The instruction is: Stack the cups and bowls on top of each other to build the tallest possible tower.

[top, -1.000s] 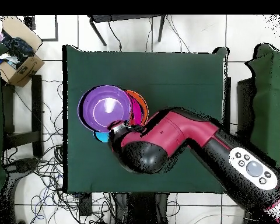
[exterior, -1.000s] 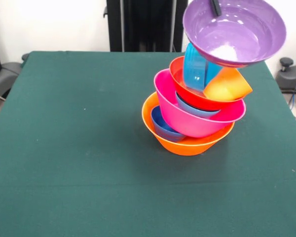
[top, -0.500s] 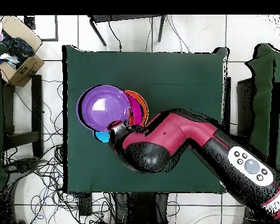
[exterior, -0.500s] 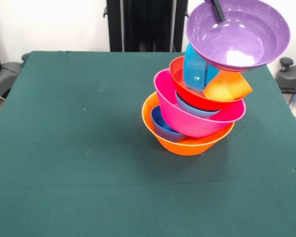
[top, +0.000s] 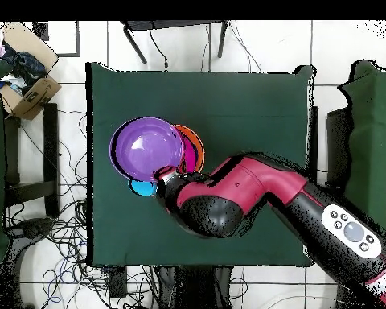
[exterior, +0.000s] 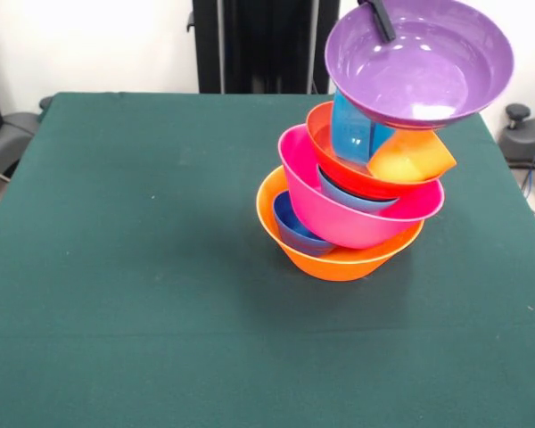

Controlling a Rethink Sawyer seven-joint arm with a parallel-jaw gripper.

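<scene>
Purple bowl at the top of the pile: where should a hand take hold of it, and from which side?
Pinch the thin rim of the purple bowl at its raised far edge, coming down from above, where the hand shows. The bowl is too wide to span and tilts over the light blue cup, so that upper rim is the free part.

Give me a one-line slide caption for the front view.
Gripper holds the purple bowl by its rim above a leaning tower based on the large orange bowl.
</scene>
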